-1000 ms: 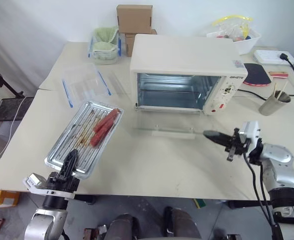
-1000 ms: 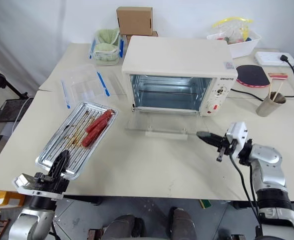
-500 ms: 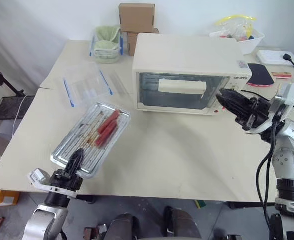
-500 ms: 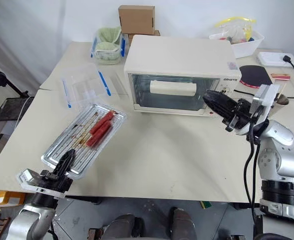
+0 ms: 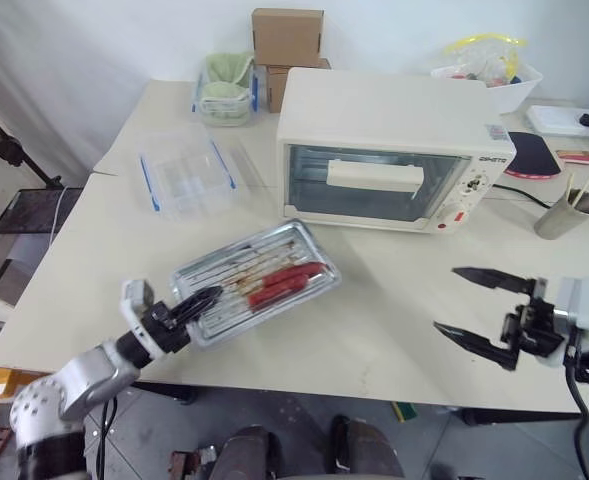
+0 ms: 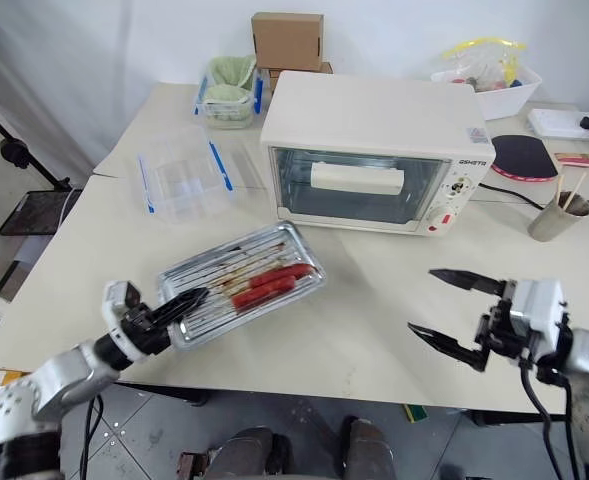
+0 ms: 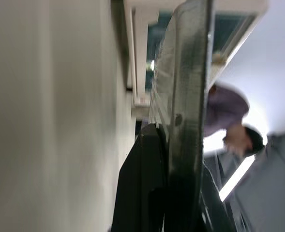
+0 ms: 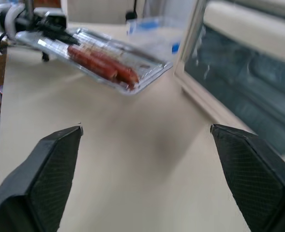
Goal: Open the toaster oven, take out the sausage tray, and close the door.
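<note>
Item: toaster oven (image 5: 394, 150), upper centre of the head view, on the counter (image 5: 374, 300). The door (image 5: 374, 185) stands upright and shut, its bar handle across the glass.

Item: sausage tray (image 5: 254, 282), lower left of centre, red sausages (image 5: 284, 283) in it. It appears lifted and tilted off the counter, held by one edge.

Item: left gripper (image 5: 189, 305), lower left; fingers clenched on the tray's near edge, seen edge-on in the left wrist view.

Item: right gripper (image 5: 479, 310), lower right; fingers spread wide and released, grasping nothing, well apart from the oven.

Step in hand: opening, removal and closing all look done; the tray alone is unsettled.

Next move, as judged: lower the tray level onto bare counter and let go without spilling the sausages.
</note>
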